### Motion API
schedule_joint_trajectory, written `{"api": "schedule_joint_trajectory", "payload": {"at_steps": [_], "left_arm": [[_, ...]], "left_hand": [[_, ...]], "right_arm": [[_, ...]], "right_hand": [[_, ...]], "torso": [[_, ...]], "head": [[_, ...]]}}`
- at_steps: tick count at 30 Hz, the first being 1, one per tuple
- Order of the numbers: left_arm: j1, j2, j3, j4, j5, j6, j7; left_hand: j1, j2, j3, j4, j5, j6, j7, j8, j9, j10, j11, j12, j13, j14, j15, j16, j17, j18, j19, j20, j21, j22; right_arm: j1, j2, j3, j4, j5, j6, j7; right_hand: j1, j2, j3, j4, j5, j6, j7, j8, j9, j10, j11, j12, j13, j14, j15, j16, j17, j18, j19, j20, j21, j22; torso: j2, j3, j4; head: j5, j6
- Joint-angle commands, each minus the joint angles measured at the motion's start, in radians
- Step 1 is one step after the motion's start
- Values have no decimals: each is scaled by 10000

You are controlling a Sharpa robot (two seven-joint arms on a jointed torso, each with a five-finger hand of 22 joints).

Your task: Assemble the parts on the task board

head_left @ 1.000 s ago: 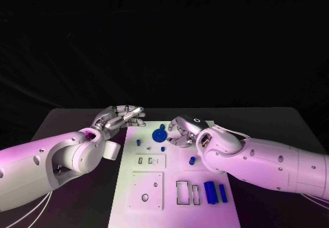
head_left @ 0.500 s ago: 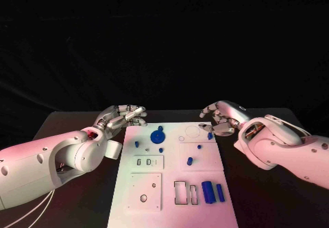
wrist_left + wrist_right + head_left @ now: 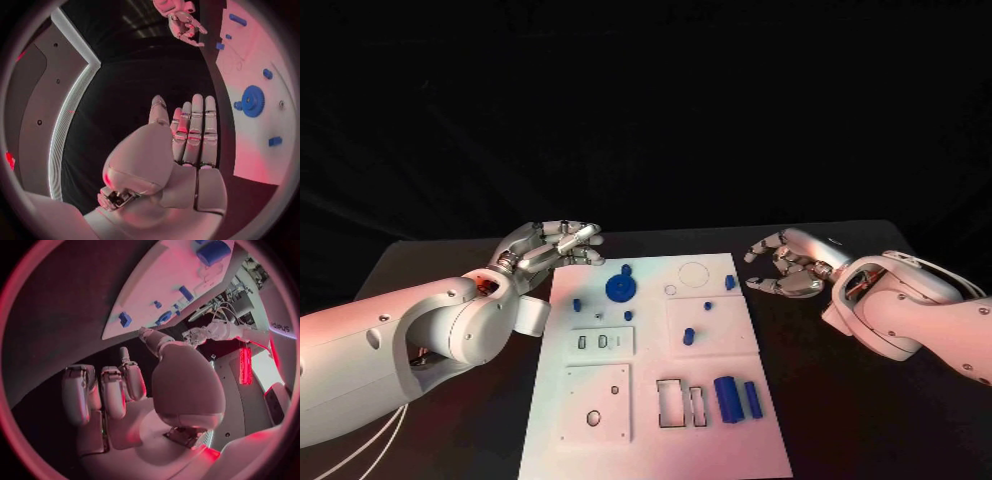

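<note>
The white task board (image 3: 661, 450) lies in the middle of the black table. A blue gear (image 3: 617, 287) stands near its far left end, with small blue pieces (image 3: 687, 337) scattered around it. Two blue bars (image 3: 737, 399) lie side by side near the front right. My left hand (image 3: 553, 245) hovers off the board's far left corner, fingers stretched out and holding nothing. My right hand (image 3: 790, 264) hangs just right of the far right corner, fingers loosely curled and empty. The left wrist view shows my left hand (image 3: 187, 135) beside the gear (image 3: 253, 101).
Rectangular slots (image 3: 682, 403) and a square panel with a hole (image 3: 599, 402) sit in the board's near half. Black tabletop (image 3: 877, 420) stretches on both sides of the board. In the right wrist view my right hand (image 3: 125, 390) lies below the board's edge (image 3: 162, 280).
My right hand has drawn back from over the board's far middle to the right, off the board. The left hand has kept its place. The camera has shifted a little.
</note>
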Motion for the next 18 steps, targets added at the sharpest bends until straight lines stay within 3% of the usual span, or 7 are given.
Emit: {"api": "schedule_joint_trajectory", "payload": {"at_steps": [1,5,11,15,18], "left_arm": [[6,12,6,11,30,131,82],[6,-11,6,18,30,120,79],[6,-6,6,35,30,135,77],[6,-18,6,34,30,131,75],[6,-28,6,34,30,127,74]], "left_hand": [[-84,26,-253,-1,-34,-68,63,-64,10,-91,-12,-18,13,-51,7,31,9,70,-58,-4,66,15],[-84,26,-253,-1,-34,-68,63,-64,10,-91,-12,-18,13,-51,7,31,9,70,-58,-4,66,15],[-84,26,-253,-1,-34,-68,63,-64,10,-91,-12,-18,13,-51,7,31,9,70,-58,-4,66,15],[-84,26,-253,-1,-34,-68,63,-64,10,-91,-12,-18,13,-51,7,31,9,70,-58,-4,66,15],[-84,26,-253,-1,-34,-68,63,-64,10,-91,-12,-18,13,-51,7,31,9,70,-58,-4,66,15]], "right_arm": [[-90,100,-1,-209,185,586,618],[-194,314,-7,-487,147,607,662],[-297,653,-11,-854,33,341,559],[-318,837,-11,-1121,23,258,495],[-340,990,-11,-1305,52,249,482]], "right_hand": [[144,-11,-70,-20,-41,-87,-3,-46,-24,-37,13,-40,873,1061,78,40,2628,-105,381,80,-55,1829],[303,34,-63,-87,-48,-71,3,-28,-47,-28,20,-25,886,1061,87,40,2628,-108,389,94,-46,1842],[441,124,12,-134,-1,-22,7,6,-69,10,22,21,929,1061,91,40,2628,-115,409,102,-22,1868],[470,162,53,-140,18,7,8,24,-75,50,21,64,968,1061,92,40,2628,-125,435,104,12,1899],[479,192,89,-139,34,46,7,47,-79,63,20,78,979,1061,92,40,2628,-123,432,104,6,1896]], "torso": [[9,-8,13],[33,-12,-9],[41,3,10],[32,-14,13],[30,-6,4]], "head": [[-8,-35],[-2,-49],[22,-85],[12,-110],[40,-110]]}}
